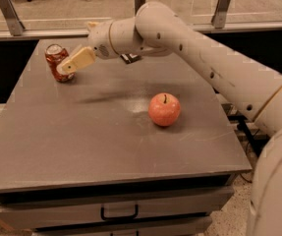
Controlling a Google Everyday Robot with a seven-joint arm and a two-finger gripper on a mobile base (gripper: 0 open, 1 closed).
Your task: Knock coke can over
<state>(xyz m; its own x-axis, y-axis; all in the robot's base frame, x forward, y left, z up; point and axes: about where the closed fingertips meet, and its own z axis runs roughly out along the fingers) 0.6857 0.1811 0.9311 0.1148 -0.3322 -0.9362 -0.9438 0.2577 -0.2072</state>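
Note:
The coke can [55, 61] is a small red-orange can with a silver top. It stands at the far left of the grey table [81, 136], leaning slightly. My gripper [68, 67] reaches in from the right on the long white arm. Its cream-coloured fingertip is at the can's right side, touching or almost touching it. The lower right part of the can is hidden behind the fingertip.
A round red-orange apple [164, 109] with a stem sits right of the table's middle. A flat dark packet [130, 58] lies at the far edge, partly hidden under the arm. Drawers with a black handle [119, 213] are below the front edge. A glass railing runs behind.

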